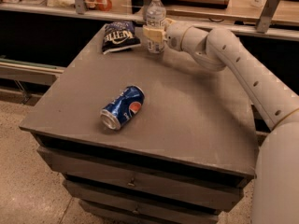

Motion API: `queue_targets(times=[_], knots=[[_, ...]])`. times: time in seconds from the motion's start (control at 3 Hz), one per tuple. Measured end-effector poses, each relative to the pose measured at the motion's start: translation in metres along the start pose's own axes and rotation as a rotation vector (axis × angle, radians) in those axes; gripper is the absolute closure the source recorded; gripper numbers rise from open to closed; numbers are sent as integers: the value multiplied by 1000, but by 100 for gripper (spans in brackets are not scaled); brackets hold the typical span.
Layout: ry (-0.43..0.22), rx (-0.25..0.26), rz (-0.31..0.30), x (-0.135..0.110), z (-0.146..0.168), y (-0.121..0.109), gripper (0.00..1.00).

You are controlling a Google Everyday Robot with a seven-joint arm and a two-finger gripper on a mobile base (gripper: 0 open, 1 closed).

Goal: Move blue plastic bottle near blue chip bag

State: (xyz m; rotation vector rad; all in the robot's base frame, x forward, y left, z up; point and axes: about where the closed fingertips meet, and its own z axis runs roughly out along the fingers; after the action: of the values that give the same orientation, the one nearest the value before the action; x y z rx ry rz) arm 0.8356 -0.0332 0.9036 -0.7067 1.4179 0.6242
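One bottle in claw, one bag

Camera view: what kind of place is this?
Probably an office pantry: a drawer cabinet bears a chip bag, a can and a bottle held by the gripper at its far edge; a counter stands behind.

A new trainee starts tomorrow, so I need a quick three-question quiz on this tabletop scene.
1. True or false: the blue soda can stands upright on the grey table.
2. Where is the gripper? A) over the can B) closed around the tall clear plastic bottle near the table's far edge C) on the floor
3. What lies beside the bottle, toward picture-left?
Key: 1 false, it lies on its side. 2 B. 3 the dark blue chip bag.
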Motion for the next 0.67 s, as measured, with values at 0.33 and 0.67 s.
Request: queue_targets(times=[0.33,0.67], knots=[[25,-7,20,6,2,2,51],[25,-7,20,3,2,2,30]])
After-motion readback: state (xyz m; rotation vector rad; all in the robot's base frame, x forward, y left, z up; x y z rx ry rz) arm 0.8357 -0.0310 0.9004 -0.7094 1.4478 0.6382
